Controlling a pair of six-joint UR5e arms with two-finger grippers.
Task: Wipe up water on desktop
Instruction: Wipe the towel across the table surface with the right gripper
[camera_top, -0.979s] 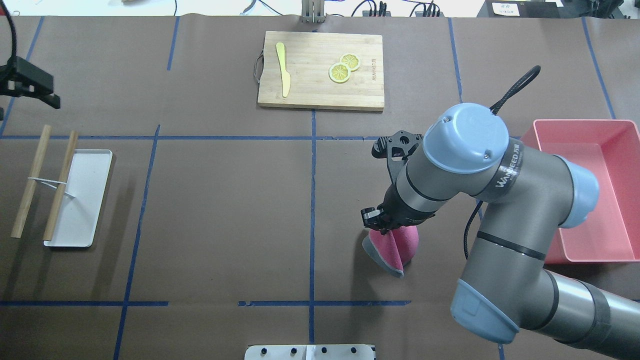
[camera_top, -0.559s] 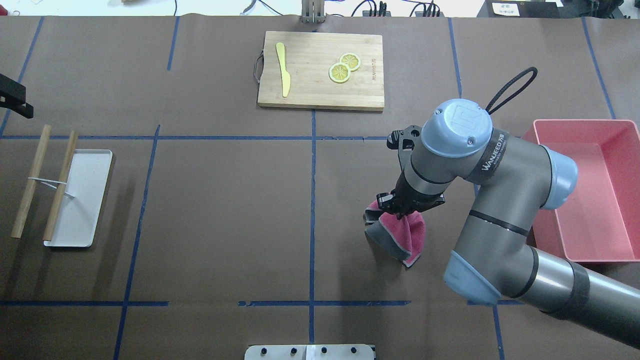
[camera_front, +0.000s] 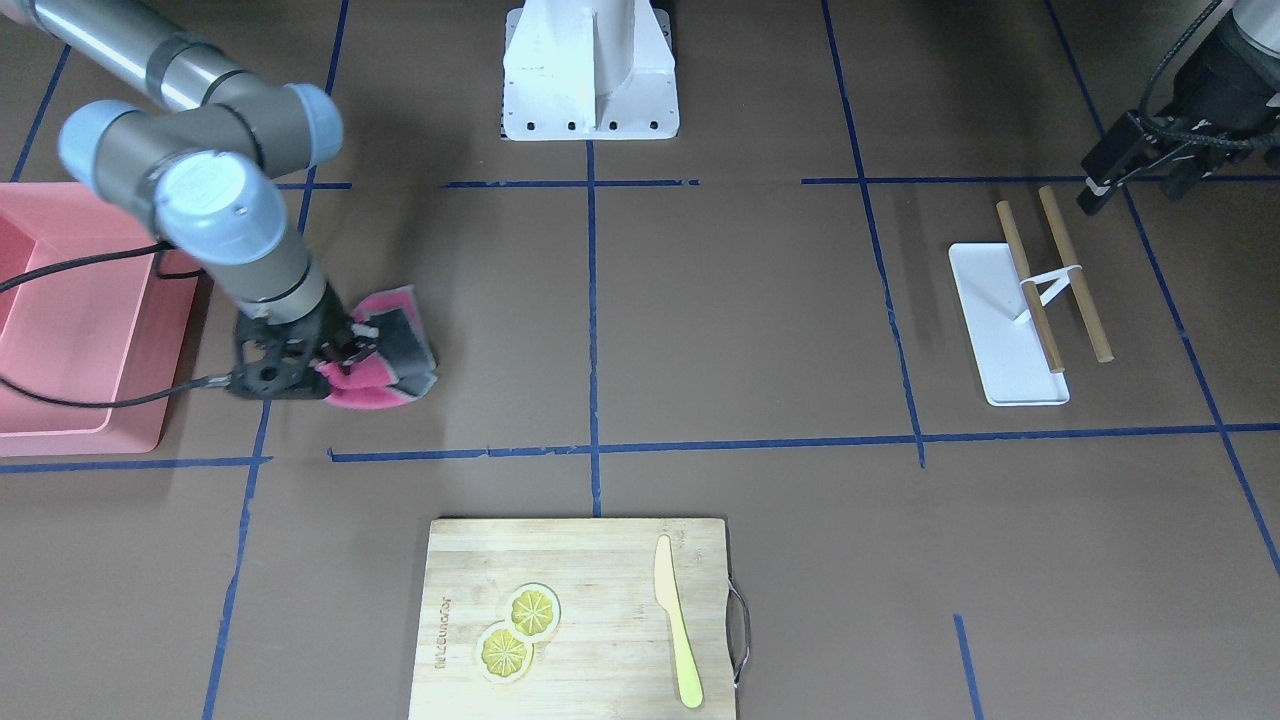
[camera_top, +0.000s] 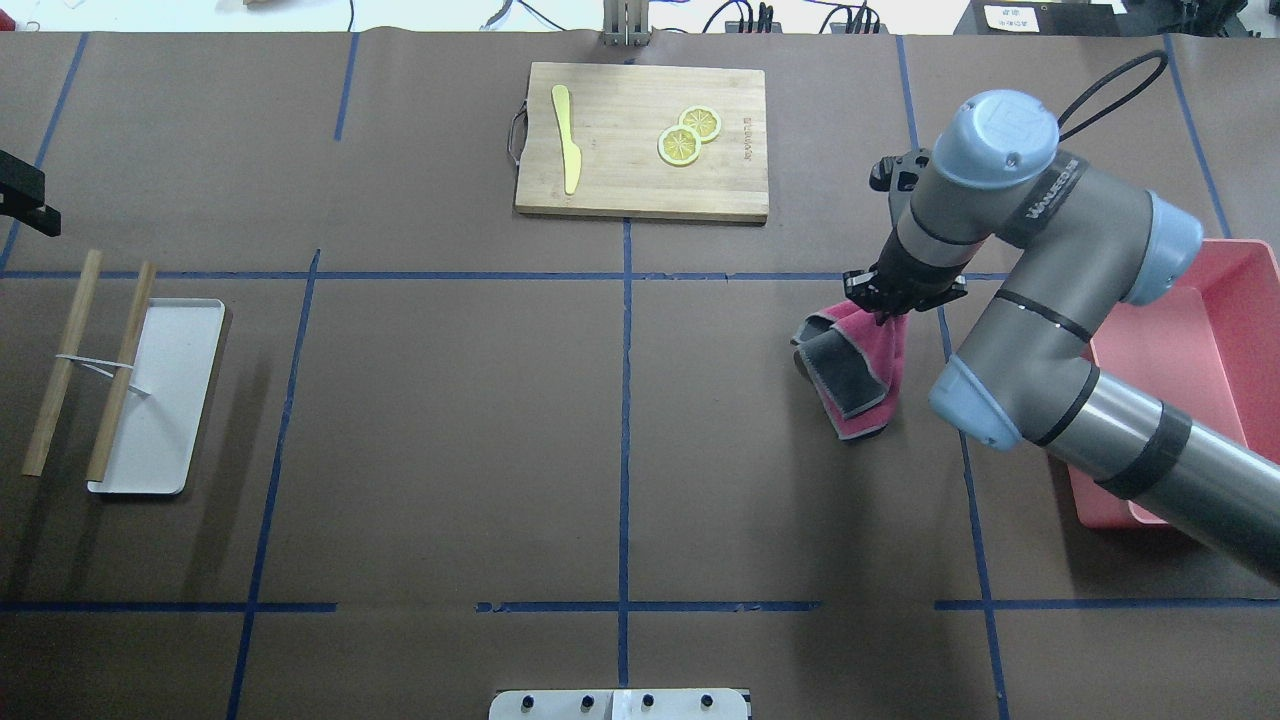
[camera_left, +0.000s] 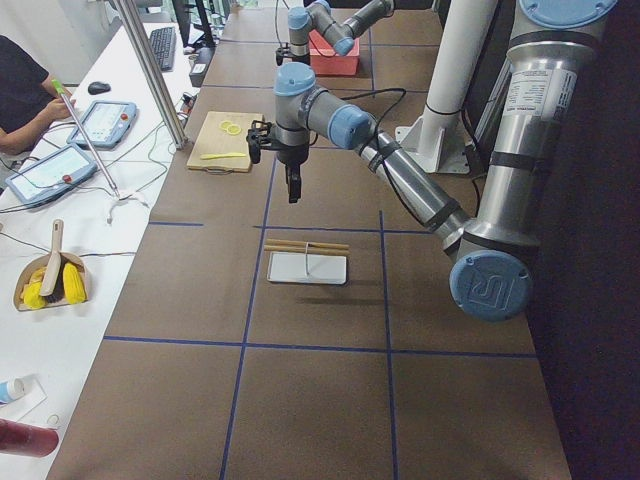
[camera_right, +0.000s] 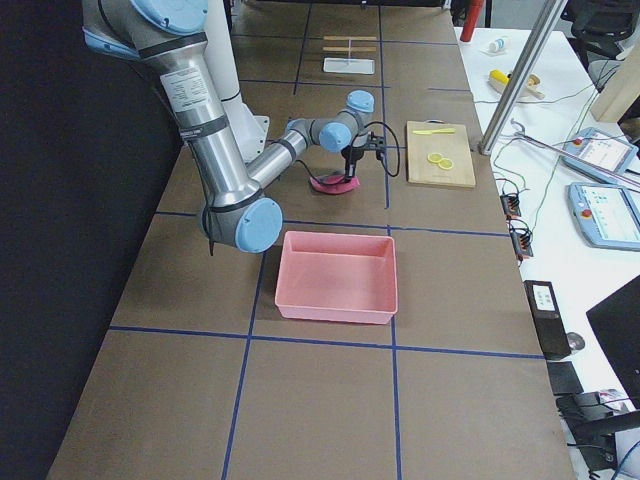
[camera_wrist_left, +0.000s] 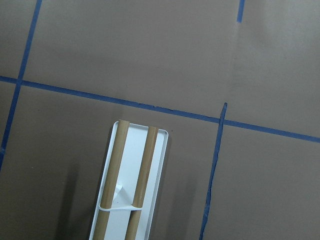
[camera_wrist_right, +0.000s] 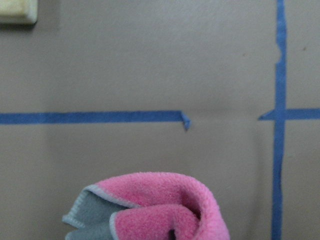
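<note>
Overhead behind me, front facing me, 2 at desktop (camera_top: 450, 420) ends, 2 wrists close down, board (camera_top: 641, 140) in 5.

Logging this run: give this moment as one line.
right gripper: shut on pink-and-grey fleece cloth | cloth: resting on dark-brown taped desktop | left gripper: open

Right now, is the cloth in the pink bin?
No, the cloth sits on the desktop beside the pink bin, gripped by the right gripper.
</note>
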